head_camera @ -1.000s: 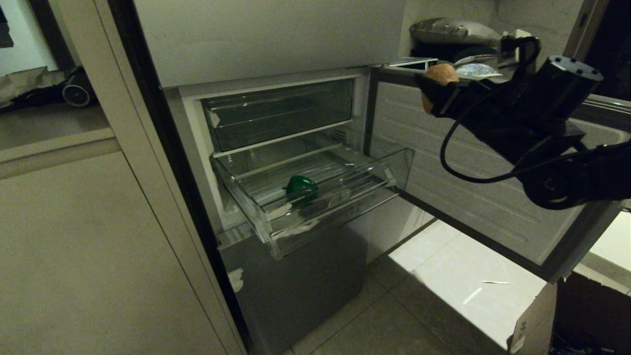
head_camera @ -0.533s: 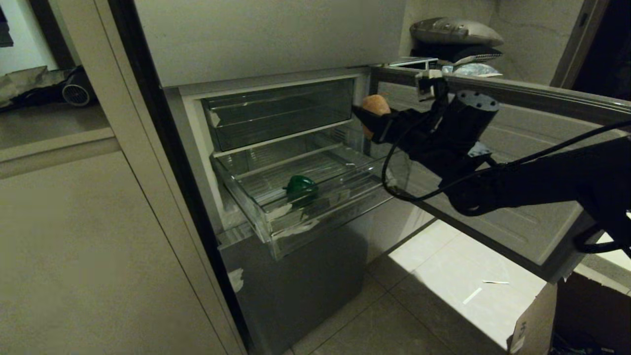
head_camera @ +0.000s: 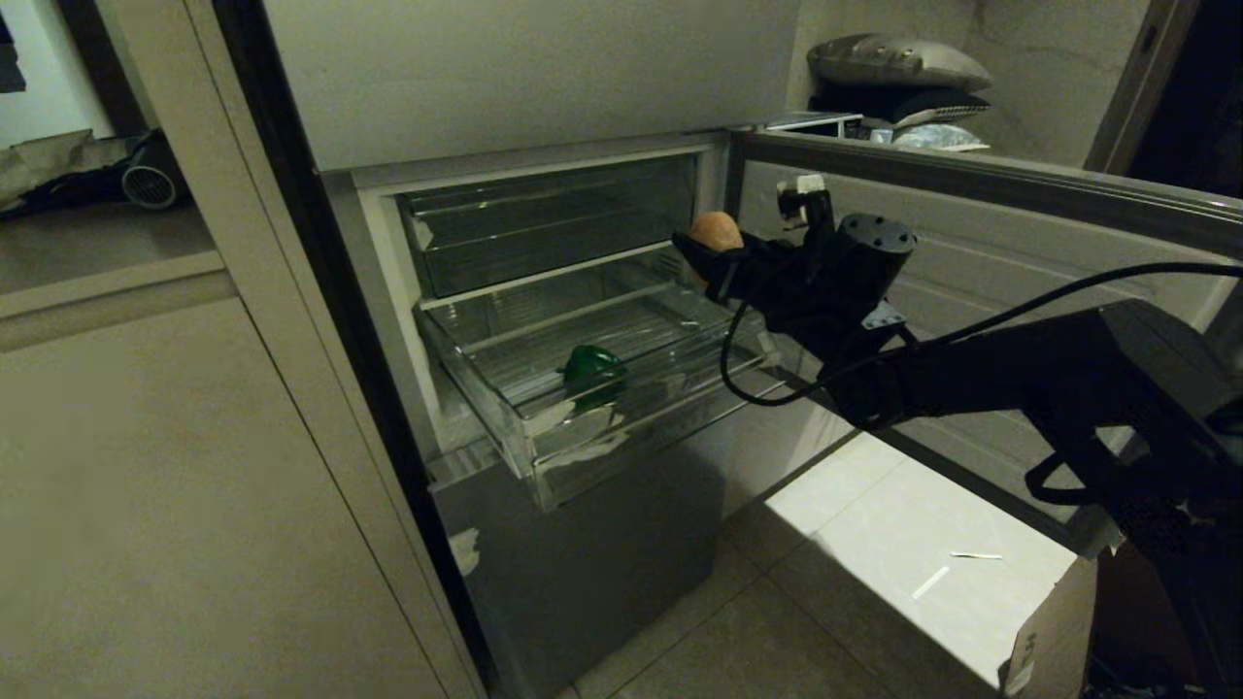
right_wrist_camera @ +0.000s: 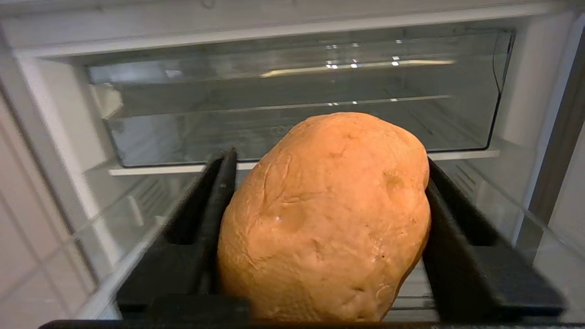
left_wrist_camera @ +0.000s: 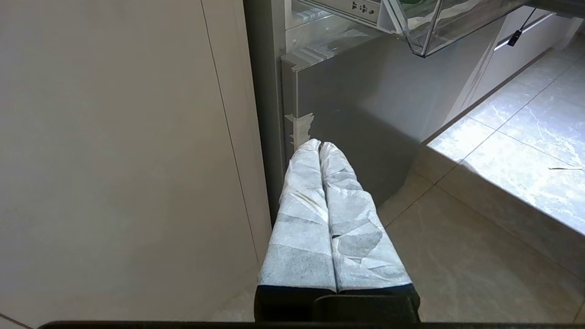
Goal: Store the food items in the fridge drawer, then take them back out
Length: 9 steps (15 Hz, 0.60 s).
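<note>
R gripper [head_camera: 714, 260] jaws clamped on potato [right_wrist_camera: 327, 219], above far-right corner of fridge drawer [head_camera: 670, 388]. Green pepper [head_camera: 592, 369] already inside. Storing step; next: lower, release. L gripper [left_wrist_camera: 320, 148] jaws together, parked.

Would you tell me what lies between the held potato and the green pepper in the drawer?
Head view: only bare ridged drawer floor lies between potato and pepper.

My right arm [head_camera: 1020, 374] is all black, with a round cap behind the gripper that has small screw holes. A thin black cable [head_camera: 738, 374] loops under the wrist. The right gripper [right_wrist_camera: 327, 183] has flat black fingers. My left gripper [left_wrist_camera: 320, 146] has fingers wrapped in white paper tape.
</note>
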Available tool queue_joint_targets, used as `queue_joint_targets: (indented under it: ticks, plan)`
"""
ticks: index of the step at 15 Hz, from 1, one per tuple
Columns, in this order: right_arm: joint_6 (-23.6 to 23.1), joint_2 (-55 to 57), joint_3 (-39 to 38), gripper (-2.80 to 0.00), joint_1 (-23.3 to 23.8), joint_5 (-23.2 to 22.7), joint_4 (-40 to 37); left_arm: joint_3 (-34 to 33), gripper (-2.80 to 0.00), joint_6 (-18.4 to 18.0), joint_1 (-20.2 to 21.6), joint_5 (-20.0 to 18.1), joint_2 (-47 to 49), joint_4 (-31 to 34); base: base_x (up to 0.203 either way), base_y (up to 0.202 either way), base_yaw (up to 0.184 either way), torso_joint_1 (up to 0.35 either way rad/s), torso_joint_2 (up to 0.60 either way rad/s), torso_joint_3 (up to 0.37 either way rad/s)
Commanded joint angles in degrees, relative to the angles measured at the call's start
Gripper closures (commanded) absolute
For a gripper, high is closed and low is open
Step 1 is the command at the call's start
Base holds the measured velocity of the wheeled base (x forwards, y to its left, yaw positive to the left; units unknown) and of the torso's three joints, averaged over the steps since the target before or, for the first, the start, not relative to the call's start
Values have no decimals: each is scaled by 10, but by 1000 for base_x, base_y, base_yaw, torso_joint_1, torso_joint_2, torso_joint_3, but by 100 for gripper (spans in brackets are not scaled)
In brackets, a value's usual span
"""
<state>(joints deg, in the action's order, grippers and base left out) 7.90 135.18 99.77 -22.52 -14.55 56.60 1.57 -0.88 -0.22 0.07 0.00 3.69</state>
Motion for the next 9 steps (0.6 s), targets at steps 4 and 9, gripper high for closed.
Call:
queue_joint_targets:
  ticks: [4, 9]
  plan:
    - [0, 57, 88, -280, 2, 0, -24, 0, 0, 0, 0, 0, 1, 0, 0, 0, 0, 0, 0, 0]
    - [2, 54, 89, -280, 2, 10, -42, 0, 0, 0, 0, 0, 1, 0, 0, 0, 0, 0, 0, 0]
